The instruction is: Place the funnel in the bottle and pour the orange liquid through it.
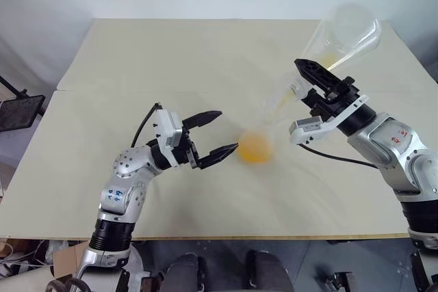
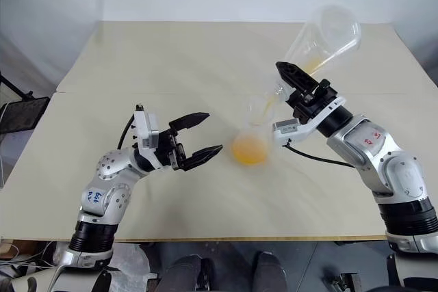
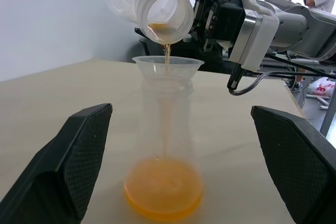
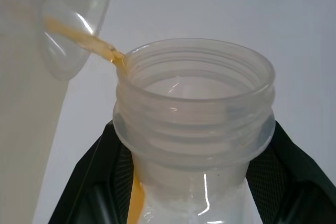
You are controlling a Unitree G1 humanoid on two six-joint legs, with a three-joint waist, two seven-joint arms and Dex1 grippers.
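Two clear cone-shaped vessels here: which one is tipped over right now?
The larger flask, clamped at its neck in the right gripper, is tipped mouth-down, pouring. The smaller bottle stands upright on the table with the funnel in it.

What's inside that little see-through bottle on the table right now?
A pool of orange liquid covers the bottom of the bottle. A clear funnel sits in its neck, catching a thin stream from the flask tipped above. The funnel's stem cannot be made out through the neck.

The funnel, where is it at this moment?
In the left wrist view the funnel sits in the neck of the bottle, just below the mouth of the tilted flask held by the right gripper.
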